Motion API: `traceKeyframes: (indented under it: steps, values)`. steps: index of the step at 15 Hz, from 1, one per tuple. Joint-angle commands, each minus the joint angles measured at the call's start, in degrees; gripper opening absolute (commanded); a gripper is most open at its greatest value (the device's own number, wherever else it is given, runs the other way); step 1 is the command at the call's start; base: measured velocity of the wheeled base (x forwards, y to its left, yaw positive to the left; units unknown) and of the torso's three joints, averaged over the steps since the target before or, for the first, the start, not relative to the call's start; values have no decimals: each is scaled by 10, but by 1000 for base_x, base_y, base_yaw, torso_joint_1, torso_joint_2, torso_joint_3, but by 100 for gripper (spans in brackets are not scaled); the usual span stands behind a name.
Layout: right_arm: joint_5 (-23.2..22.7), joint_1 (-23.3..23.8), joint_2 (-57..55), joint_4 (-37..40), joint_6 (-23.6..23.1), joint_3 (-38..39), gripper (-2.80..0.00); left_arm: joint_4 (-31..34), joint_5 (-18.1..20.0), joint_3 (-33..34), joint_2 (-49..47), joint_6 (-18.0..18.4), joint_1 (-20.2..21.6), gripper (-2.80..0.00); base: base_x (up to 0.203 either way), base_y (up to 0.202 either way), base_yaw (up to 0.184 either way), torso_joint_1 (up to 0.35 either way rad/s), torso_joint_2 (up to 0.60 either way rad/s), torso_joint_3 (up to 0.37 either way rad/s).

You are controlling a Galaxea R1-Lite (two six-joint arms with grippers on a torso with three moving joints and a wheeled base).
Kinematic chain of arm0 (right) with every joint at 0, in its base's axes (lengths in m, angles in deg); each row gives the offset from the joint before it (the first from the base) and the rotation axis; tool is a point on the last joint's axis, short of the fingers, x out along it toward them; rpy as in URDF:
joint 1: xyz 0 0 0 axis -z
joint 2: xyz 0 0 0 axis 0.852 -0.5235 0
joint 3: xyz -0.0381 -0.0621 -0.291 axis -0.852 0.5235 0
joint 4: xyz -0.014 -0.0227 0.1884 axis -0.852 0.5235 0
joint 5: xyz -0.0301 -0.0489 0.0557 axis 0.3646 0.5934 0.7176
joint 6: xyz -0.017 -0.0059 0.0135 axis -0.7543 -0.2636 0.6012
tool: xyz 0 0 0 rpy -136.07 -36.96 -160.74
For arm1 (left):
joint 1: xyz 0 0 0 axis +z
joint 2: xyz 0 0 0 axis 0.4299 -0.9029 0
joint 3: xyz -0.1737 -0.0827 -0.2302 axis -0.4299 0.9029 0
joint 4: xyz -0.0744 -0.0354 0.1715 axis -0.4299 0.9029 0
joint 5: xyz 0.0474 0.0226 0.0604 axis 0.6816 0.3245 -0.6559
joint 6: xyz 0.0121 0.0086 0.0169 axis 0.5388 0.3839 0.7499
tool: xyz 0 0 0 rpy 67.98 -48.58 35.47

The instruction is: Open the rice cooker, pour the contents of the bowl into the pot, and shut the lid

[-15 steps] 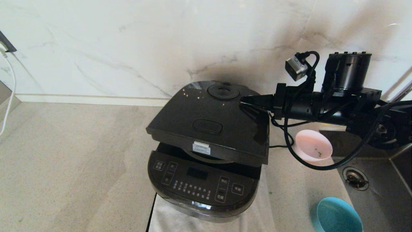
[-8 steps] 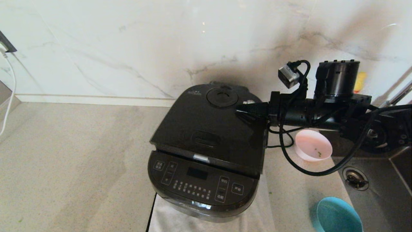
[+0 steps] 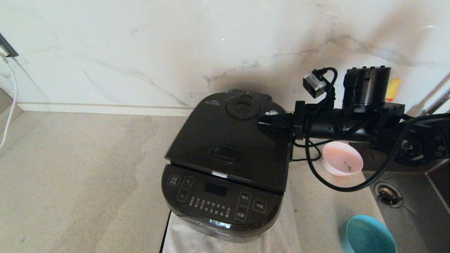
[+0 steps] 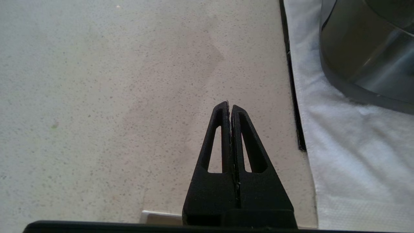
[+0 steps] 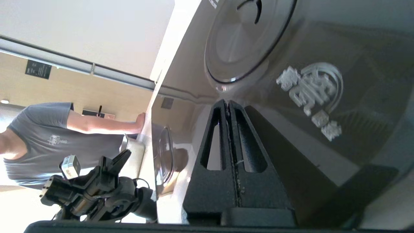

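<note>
Speckled counter (image 3: pixel 77 182), white cloth (image 3: pixel 281 235), pink bowl (image 3: pixel 341 163), teal bowl (image 3: pixel 369 237)

Left end effector (image 4: pixel 230 108) poised above the worktop (image 4: pixel 113 81), black fingers (image 4: pixel 223 136) pressed flat together, only a hairline seam between them, tips tapering to a single point. Below and around: pale speckled stone worktop with a faint darker patch across its middle and one tiny green fleck toward an edge. Beside the fingers, a white cloth (image 4: pixel 349 145) spread on the worktop, the straight edge of a flat black panel (image 4: pixel 292 87) running along its border. On the cloth, the rounded glossy lower body of the rice cooker (image 4: pixel 368 55), only partly in frame. Nothing gripped, nothing touched.
</note>
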Motion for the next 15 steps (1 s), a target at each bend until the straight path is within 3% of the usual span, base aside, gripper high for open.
traceKeyframes:
  steps: [1, 3, 5, 9, 12, 15]
  values:
    - [-2, 0, 14, 15, 2, -1, -280, 6, -1, -1, -2, 9, 0, -280, 0, 0, 0, 0, 0, 0]
    - [-2, 0, 18, 22, 2, 3, -280, 16, 0, -5, -2, 36, 1, -280, 0, 0, 0, 0, 0, 0]
    - [-1, 0, 23, 28, 2, 8, -280, 15, -6, -61, -33, 41, 1, -280, 0, 0, 0, 0, 0, 0]
    - [-1, -8, 30, 30, 2, 10, -280, 18, 6, -352, -253, -5, 0, -280, 0, 0, 0, 0, 0, 0]
    - [0, -17, 18, 26, -1, 24, -280, 47, 66, -541, -482, -110, -13, -280, 0, 0, 0, 0, 0, 0]
    - [1, -32, 0, 23, -3, 18, -280, 102, 174, -675, -678, -249, -57, -280, 0, 0, 0, 0, 0, 0]
